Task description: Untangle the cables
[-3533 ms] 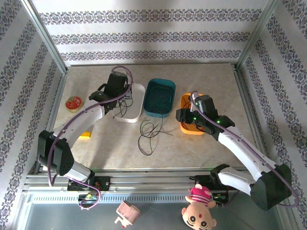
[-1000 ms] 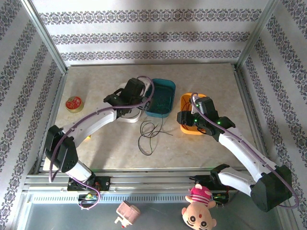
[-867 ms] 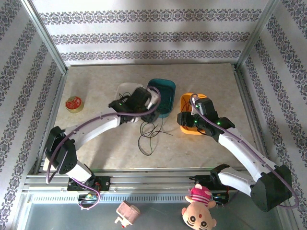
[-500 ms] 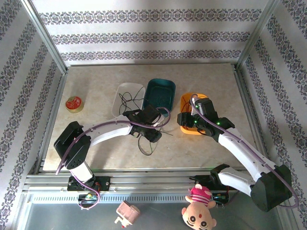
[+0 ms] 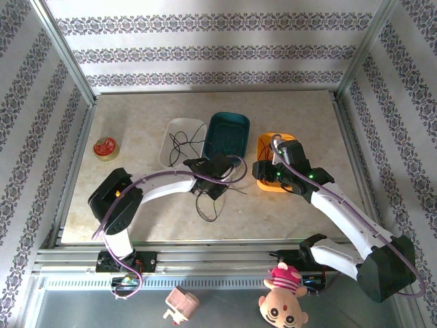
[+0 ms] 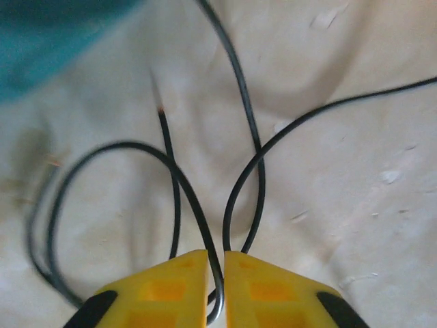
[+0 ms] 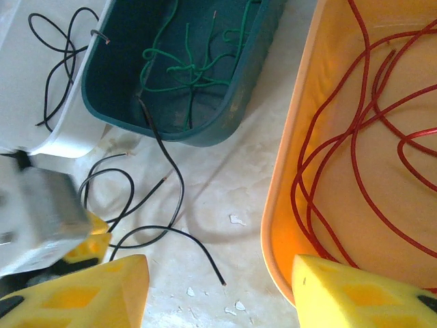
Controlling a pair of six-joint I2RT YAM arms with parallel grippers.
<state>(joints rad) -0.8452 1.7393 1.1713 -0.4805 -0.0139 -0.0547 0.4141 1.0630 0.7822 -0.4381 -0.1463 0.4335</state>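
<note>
While the left gripper (image 6: 216,263) pinches a black cable (image 6: 190,196), right gripper (image 7: 218,270) gaping over the orange tray (image 7: 283,178).

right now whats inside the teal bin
A tangle of green cable lies on the floor of the teal bin, and a black cable runs from inside over its rim onto the table. What lies under the tangle is covered.

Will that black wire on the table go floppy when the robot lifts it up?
Probably floppy: the black wire lies in loose curls. Likely very light, being so thin. It might slip from the left fingers pinching one strand.
</note>
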